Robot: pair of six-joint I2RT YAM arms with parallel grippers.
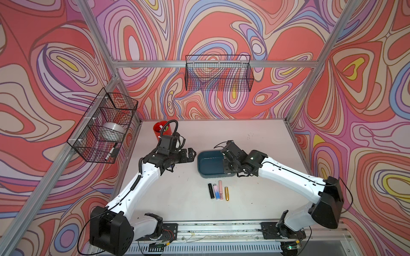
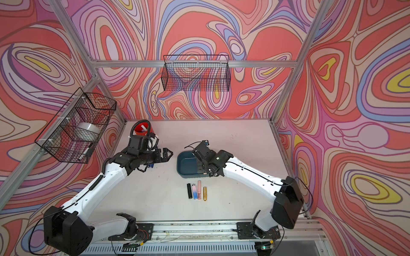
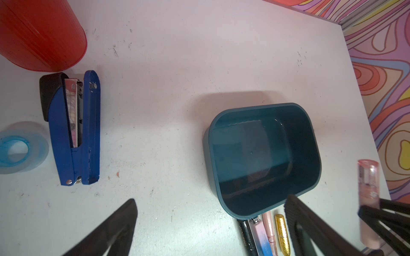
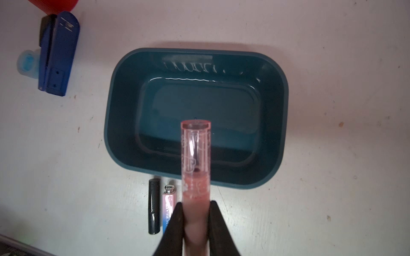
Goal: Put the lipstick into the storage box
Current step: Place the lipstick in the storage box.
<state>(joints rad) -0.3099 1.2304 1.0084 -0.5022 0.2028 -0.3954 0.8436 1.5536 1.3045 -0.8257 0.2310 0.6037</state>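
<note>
Your lipstick point(image 4: 195, 155) is pinched in the right gripper point(image 4: 196, 210), held with its tip over the box point(image 4: 281, 110), just inside the front rim, and the floor beyond lies open. Four tubes point(image 1: 215, 191) lie just beside that rim, mid-way across the bench point(image 1: 266, 133). Your left gripper point(image 1: 192, 153) hangs spread, left of the box.

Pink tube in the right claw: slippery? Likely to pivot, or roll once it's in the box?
The pink clear lipstick tube looks glossy, so probably slippery. The right claw pinches it near its middle, both ends sticking out, so a bump may pivot it. It looks round; on the flat floor of the storage box it will likely roll to a wall.
</note>
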